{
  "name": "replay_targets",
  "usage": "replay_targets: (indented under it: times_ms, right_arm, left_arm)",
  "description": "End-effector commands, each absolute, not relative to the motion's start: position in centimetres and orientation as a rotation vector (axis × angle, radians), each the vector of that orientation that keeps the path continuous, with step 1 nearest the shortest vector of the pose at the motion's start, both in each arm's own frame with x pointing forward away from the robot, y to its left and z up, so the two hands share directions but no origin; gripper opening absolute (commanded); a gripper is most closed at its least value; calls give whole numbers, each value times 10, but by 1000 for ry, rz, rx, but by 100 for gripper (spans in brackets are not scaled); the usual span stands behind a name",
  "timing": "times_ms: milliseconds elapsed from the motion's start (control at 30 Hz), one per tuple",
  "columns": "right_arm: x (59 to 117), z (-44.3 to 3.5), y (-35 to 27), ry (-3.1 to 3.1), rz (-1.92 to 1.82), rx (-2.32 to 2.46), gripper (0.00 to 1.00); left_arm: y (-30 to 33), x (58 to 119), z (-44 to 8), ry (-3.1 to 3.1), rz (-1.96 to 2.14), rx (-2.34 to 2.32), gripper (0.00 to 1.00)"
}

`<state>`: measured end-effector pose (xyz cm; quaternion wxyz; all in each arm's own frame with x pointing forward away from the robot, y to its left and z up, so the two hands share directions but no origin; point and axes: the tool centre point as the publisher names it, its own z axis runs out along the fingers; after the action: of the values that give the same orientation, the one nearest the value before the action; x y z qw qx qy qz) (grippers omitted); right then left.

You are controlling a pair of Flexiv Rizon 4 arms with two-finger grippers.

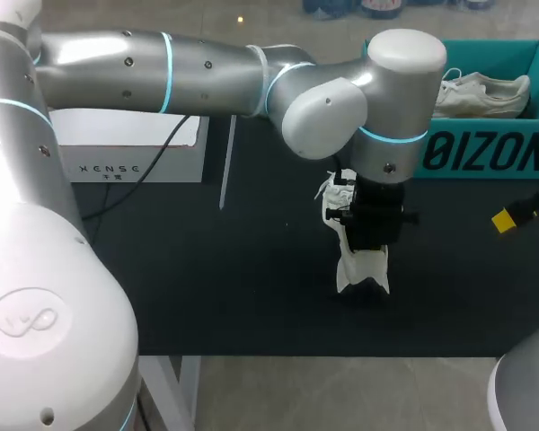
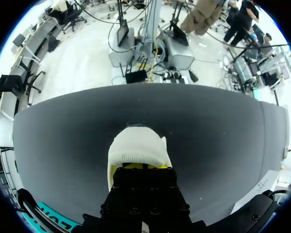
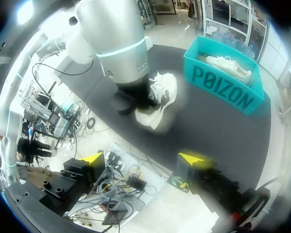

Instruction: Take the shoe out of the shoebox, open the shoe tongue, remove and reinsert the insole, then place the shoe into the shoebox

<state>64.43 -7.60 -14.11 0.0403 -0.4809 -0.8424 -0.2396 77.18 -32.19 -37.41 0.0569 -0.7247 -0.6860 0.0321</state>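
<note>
A white shoe point(image 1: 357, 269) lies on the black table mat point(image 1: 207, 269), with my left gripper point(image 1: 366, 251) coming down from above and shut on it. In the left wrist view the shoe's white fabric point(image 2: 136, 150) bulges just ahead of the yellow fingertips point(image 2: 138, 166). The teal shoebox point(image 1: 485, 153) sits at the far right with a second white shoe point(image 1: 481, 94) lying inside. My right gripper point(image 1: 512, 215) hangs open at the right edge, holding nothing. From its wrist view point(image 3: 143, 158) it faces the shoe point(image 3: 160, 102) and the shoebox point(image 3: 223, 90) from a distance.
A white box point(image 1: 126, 148) stands at the back left of the table, with a black cable running by it. The left arm point(image 1: 207, 67) spans the back of the table from the left. The mat's front edge point(image 1: 296, 356) runs close below the shoe.
</note>
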Motion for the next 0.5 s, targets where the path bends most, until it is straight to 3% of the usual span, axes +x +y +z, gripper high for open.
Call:
replay_targets:
  times_ms: [33,500]
  right_arm:
    - [648,-141,-75,-2578,-725,-1472,100]
    - [648,-141,-75,-2578,-725,-1472,100]
  left_arm:
    - [-329,768,-390,-2085,79,-2210,0]
    - [-325,769,-396,-2194,-13,-2189,0]
